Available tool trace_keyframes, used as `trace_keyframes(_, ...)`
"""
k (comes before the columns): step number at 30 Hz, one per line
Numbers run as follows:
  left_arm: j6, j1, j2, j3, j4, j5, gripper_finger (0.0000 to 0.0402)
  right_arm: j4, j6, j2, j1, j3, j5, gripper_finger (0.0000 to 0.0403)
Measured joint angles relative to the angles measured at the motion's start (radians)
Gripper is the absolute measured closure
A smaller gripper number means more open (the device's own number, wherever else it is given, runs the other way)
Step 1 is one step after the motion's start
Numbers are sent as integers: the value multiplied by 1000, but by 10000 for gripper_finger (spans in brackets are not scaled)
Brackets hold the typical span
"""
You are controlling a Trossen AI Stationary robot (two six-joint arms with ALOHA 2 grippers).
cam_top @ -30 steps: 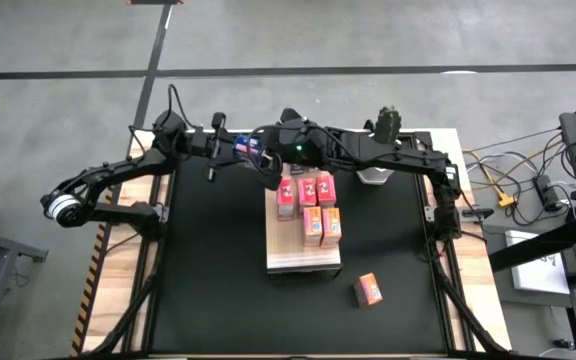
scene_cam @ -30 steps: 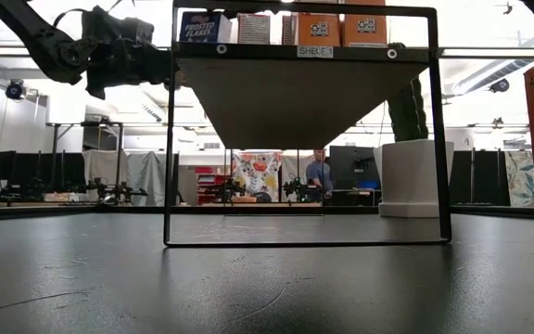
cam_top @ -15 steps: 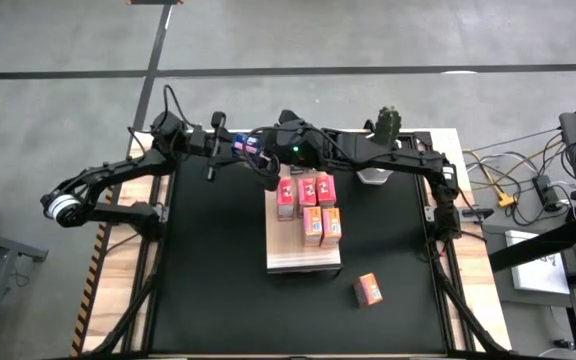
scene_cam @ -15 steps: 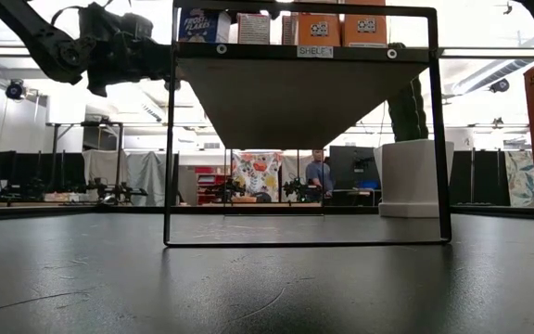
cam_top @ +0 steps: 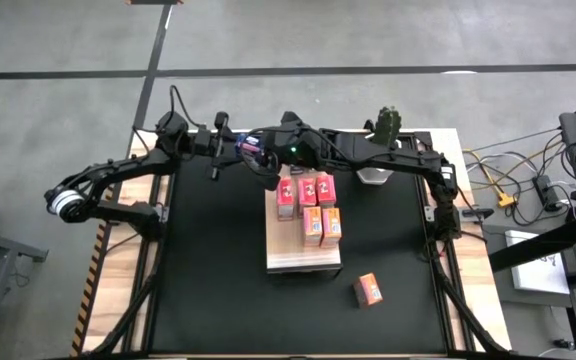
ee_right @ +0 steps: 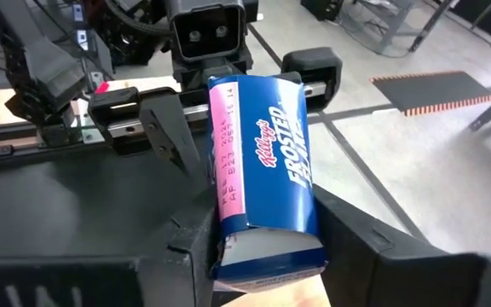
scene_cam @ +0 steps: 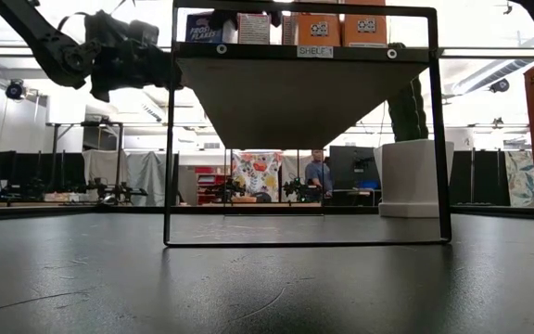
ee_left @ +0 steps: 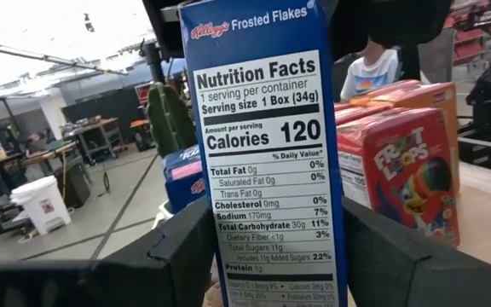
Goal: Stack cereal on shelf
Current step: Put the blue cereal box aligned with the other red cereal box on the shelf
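High view: five boxes on the shelf — three pink-red, two orange; one orange box on the mat. Wrist views: left gripper and right gripper both pinch one blue Frosted Flakes box at the shelf's far end.

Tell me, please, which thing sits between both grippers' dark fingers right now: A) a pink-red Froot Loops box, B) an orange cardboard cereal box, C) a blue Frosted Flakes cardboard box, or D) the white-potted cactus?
C: the blue Frosted Flakes cardboard box sits between the left gripper fingers, and the right gripper closes around its other end.
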Motion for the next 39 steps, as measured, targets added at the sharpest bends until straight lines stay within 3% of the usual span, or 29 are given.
trace_keyframes(17, -3, 21, 14, 0, -19, -13, 175, -36, 73, 0, 0, -3, 5, 258)
trace_keyframes(29, -3, 41, 16, 0, -26, -23, 90, -69, 124, -1, 2, -4, 28, 257)
trace_keyframes(39, -6, 77, 15, 0, -31, -28, 77, -169, 221, -1, 3, -6, 79, 257)
